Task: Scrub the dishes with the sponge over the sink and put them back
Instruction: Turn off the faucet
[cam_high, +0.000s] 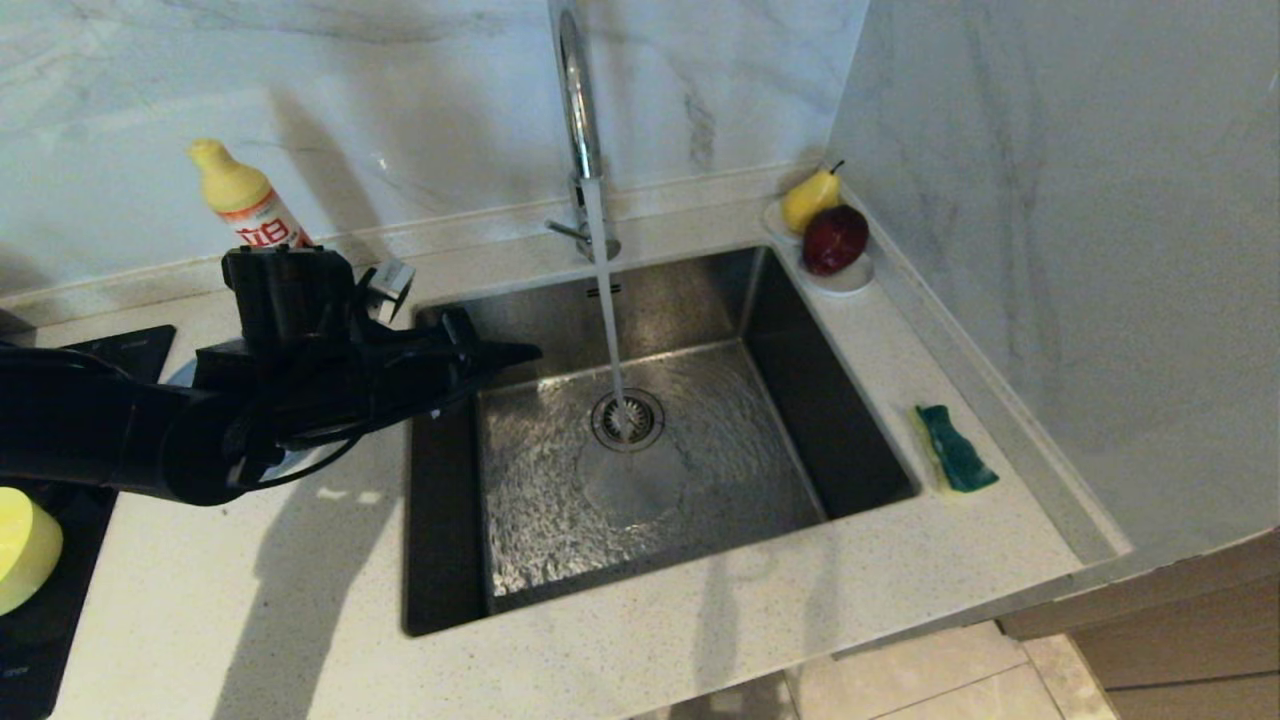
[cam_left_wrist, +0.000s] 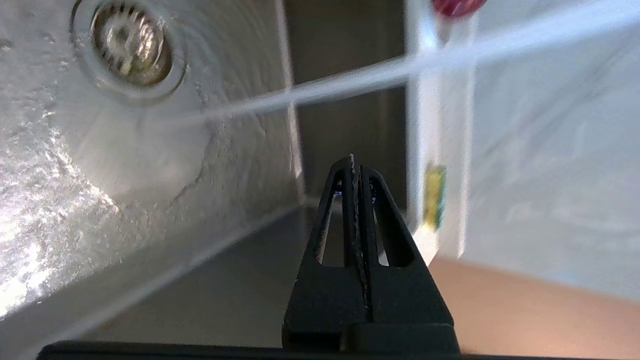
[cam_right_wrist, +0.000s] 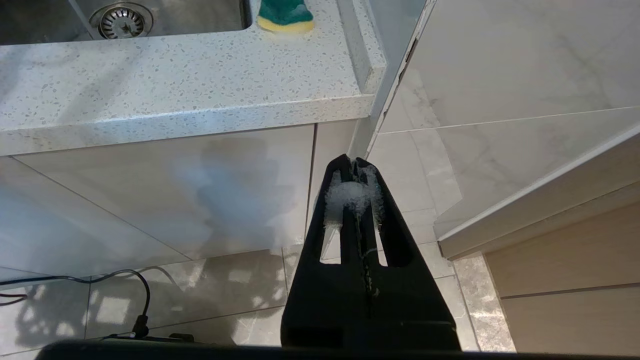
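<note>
Closed and empty, the left gripper (cam_high: 525, 352) hangs over the left edge of the square brushed-steel sink (cam_high: 860, 440), well above the basin. At far left a yellow bowl (cam_high: 22, 545) lies on the black hob (cam_high: 40, 620). Water (cam_high: 608, 320) runs from the tall chrome tap (cam_high: 578, 110) onto the round drain strainer (cam_high: 627, 420). Further right, the yellow-and-green rectangular sponge (cam_high: 955, 450) lies on the speckled white counter (cam_high: 700, 620), just beside the sink's right rim. The right gripper (cam_right_wrist: 356, 161), shut with white foam on its fingers (cam_right_wrist: 345, 197), hangs above counter height in front of the counter's edge.
</note>
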